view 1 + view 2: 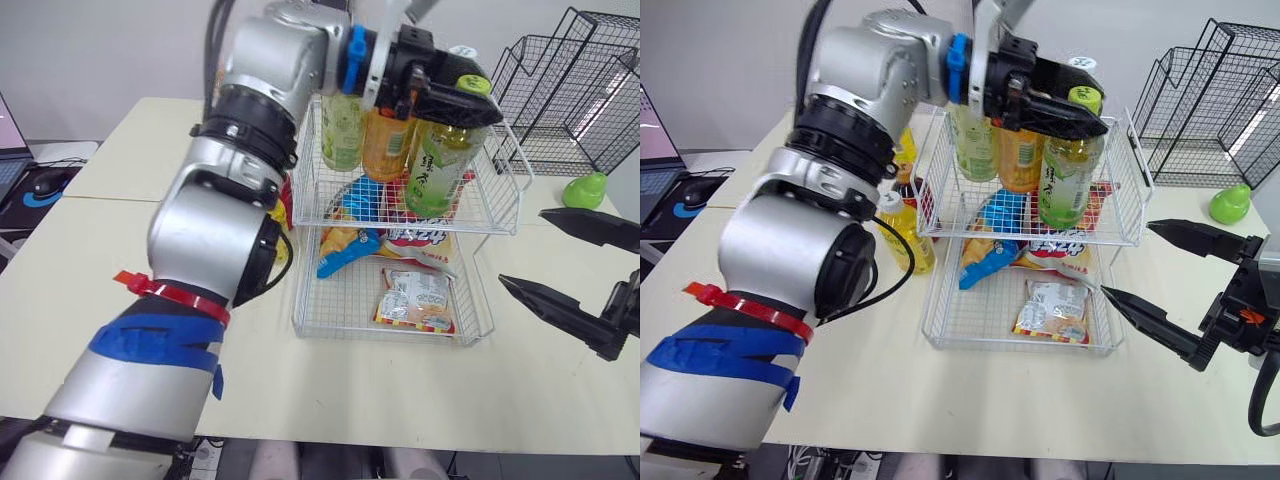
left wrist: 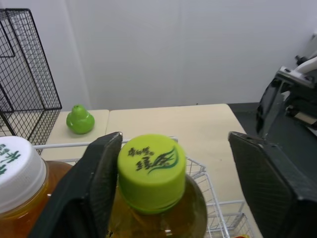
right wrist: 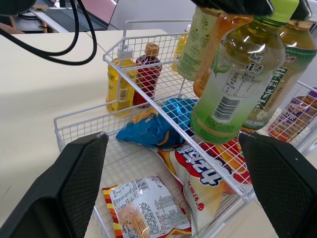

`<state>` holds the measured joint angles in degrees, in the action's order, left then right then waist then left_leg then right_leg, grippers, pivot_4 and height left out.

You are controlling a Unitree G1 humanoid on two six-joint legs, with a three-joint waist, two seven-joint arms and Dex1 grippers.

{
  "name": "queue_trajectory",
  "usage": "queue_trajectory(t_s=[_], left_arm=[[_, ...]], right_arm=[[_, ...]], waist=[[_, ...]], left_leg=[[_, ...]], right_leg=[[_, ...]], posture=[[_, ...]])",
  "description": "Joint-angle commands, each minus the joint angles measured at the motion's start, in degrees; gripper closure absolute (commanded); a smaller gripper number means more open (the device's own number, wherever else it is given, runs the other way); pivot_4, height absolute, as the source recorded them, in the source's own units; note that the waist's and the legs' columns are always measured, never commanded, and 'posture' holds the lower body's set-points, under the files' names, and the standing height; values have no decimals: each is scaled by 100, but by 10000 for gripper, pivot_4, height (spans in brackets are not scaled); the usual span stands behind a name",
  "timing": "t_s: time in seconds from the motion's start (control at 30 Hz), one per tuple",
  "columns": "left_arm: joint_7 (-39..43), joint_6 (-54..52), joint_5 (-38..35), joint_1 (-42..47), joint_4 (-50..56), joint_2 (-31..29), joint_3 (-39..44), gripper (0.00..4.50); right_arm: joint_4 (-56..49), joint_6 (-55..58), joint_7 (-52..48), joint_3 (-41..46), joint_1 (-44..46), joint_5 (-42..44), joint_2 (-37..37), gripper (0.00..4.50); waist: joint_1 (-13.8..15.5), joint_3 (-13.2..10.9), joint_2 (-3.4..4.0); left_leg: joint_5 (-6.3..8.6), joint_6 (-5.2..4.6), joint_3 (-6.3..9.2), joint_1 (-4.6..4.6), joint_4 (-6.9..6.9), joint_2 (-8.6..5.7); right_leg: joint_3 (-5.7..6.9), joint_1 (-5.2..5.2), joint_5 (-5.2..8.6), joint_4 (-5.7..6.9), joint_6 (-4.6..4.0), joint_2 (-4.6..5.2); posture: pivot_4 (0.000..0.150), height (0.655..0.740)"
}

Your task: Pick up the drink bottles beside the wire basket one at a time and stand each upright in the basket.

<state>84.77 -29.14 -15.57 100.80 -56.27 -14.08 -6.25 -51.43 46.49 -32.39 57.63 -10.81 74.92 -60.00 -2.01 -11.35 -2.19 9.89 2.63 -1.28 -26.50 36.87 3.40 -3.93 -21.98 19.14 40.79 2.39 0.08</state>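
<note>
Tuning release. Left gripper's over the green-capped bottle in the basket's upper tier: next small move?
Probably raise the left gripper straight up, off the green-capped bottle. Its fingers stand open around the cap and the bottle rests in the wire basket, so it looks placed; a yellow bottle waits alongside.

Plain white wall (image 1: pixel 80 50), beige tables (image 1: pixel 100 250) pushed together, black wire rack (image 1: pixel 590 90) behind, laptop (image 1: pixel 655 150) far left

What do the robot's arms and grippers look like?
The left arm is rounded silver shells with black joint rings, a blue tape band, a red tie, a blue wrist clip and a black cable. The left gripper and right gripper are black, with two fingers each.
</note>
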Motion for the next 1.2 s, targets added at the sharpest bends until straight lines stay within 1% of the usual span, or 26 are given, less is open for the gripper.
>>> queue_trajectory(t_s=[0.03,0.13,0.23,0.3,0.37,0.43,0.53,0.6,0.67,0.73,0.83,0.97,1.07,1.13,1.2], left_arm=[[491,-332,-206,106,703,-429,171,189],[758,-690,-429,-314,1641,-942,181,189],[665,-979,-597,-778,2427,-1347,335,189],[417,-1071,-679,-1167,2917,-1657,529,189],[26,-1403,-761,-1511,3249,-1966,766,189],[-336,-1495,-807,-1978,3632,-2289,1025,189],[-838,-1284,-708,-2719,4100,-2745,1312,189],[-1289,-1328,-702,-3034,4208,-2899,1530,189],[-1558,-1511,-815,-3353,4379,-3015,1699,189],[-1775,-1670,-911,-4004,4771,-3132,1856,189],[-2268,-2126,-1186,-5019,5466,-3068,2206,189],[-3008,-2396,-1419,-5827,6198,-2789,2432,189],[-3568,-2408,-1430,-6191,6565,-2529,2444,189],[-3998,-2376,-1400,-6304,6771,-2298,2390,189],[-4510,-2254,-1220,-6315,6827,-2058,2303,189]], right_arm=[[-8,-170,-3,43,31,-54,-109,0],[-12,-274,69,-220,211,-66,-217,0],[-72,-398,129,-595,386,-137,-292,0],[-188,-504,217,-979,534,-226,-303,0],[-304,-594,376,-1330,687,-247,-307,0],[-369,-658,549,-1570,818,-173,-299,0],[-422,-699,733,-1780,921,-58,-298,0],[-458,-748,821,-1898,965,-6,-293,0],[-479,-788,894,-2010,1015,8,-287,0],[-489,-823,894,-2081,1029,-16,-263,0],[-490,-871,754,-1954,915,-24,-216,0],[-488,-917,707,-1924,868,-16,-212,0],[-467,-947,672,-1934,861,-13,-219,0],[-452,-970,643,-1948,864,-11,-230,0],[-438,-987,611,-1959,874,2,-242,0]], waist=[[-4,0,0],[-11,3,6],[-8,4,7],[-9,3,6],[-7,3,6],[-17,3,7],[-10,3,6],[12,3,6],[40,4,4],[43,5,3],[39,7,5],[56,6,-10],[58,8,-13],[58,9,-13],[58,9,-14]], left_leg=[[0,0,0,1,0,1],[0,1,-2,2,0,3],[-1,1,2,13,2,8],[-1,1,3,28,3,10],[-1,1,3,41,3,11],[0,1,4,45,4,13],[0,1,7,56,1,16],[-1,2,10,59,6,16],[-1,2,16,59,10,17],[-1,2,23,59,10,18],[0,1,34,66,7,22],[-4,5,49,61,13,23],[-4,5,54,63,13,21],[-4,5,57,65,12,19],[-4,5,59,65,12,17]], right_leg=[[0,0,0,0,-1,0],[-2,0,-1,2,-2,0],[3,12,-1,5,-3,-2],[3,27,-1,7,-3,-2],[2,38,0,7,-2,-2],[2,41,0,6,-2,-3],[5,51,-1,5,-4,-2],[8,57,-2,7,-5,-2],[14,61,-2,8,-5,2],[19,66,-2,5,-5,7],[19,74,-2,4,-5,14],[42,79,-2,8,-5,12],[41,84,-2,6,-5,14],[38,85,-2,6,-5,14],[39,84,-2,6,-5,11]], posture=[[1500,7300],[1500,7300],[1500,7300],[1500,7300],[1500,7300],[1500,7300],[1500,7300],[1500,7300],[1500,7300],[1500,7300],[1500,7300],[1500,7300],[1500,7300],[1500,7300],[1500,7300]])
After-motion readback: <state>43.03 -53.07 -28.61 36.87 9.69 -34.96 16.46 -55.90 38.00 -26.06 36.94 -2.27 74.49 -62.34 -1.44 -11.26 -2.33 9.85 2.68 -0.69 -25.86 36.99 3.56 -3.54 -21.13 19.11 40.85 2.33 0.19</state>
